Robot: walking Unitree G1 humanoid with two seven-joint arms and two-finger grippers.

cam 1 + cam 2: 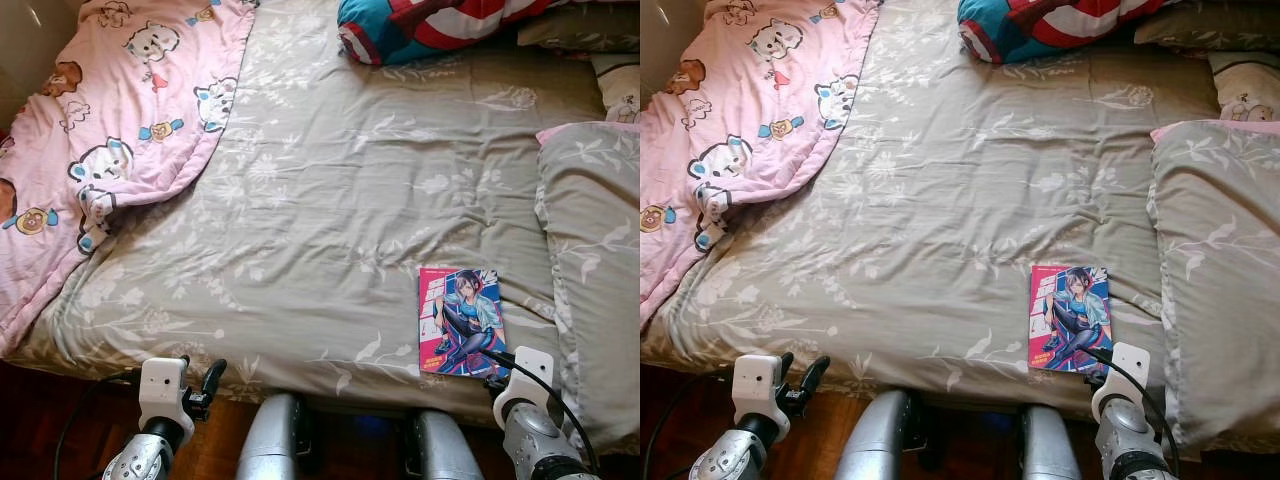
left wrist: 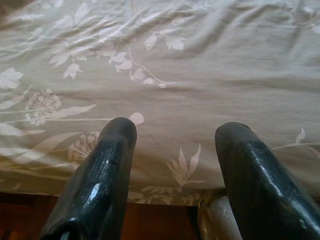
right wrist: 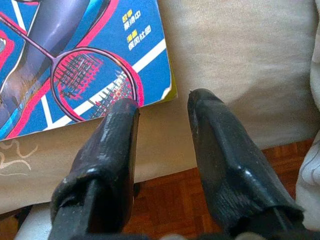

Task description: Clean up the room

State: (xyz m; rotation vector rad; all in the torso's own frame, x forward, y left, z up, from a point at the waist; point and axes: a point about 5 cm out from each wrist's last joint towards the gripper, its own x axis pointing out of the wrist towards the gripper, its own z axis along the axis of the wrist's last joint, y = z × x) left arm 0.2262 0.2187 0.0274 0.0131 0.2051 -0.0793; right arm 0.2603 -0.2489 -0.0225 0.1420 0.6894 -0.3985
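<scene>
A comic book point(image 1: 460, 320) with a blue and pink cover lies flat on the grey floral bed sheet point(image 1: 330, 200), near the bed's front edge on the right. My right gripper point(image 3: 162, 107) is open just off the book's point(image 3: 75, 55) near corner, over the sheet edge, with nothing between its fingers. Its wrist point(image 1: 525, 385) sits right below the book. My left gripper point(image 2: 175, 132) is open too, raised at the bed's front left edge point(image 1: 205, 385), pointing at bare sheet.
A pink cartoon quilt point(image 1: 110, 130) covers the bed's left side. A red, white and blue cushion point(image 1: 430, 25) lies at the head. A grey floral pillow point(image 1: 595, 250) lies along the right side. Dark wood floor point(image 1: 40, 420) shows below the bed edge.
</scene>
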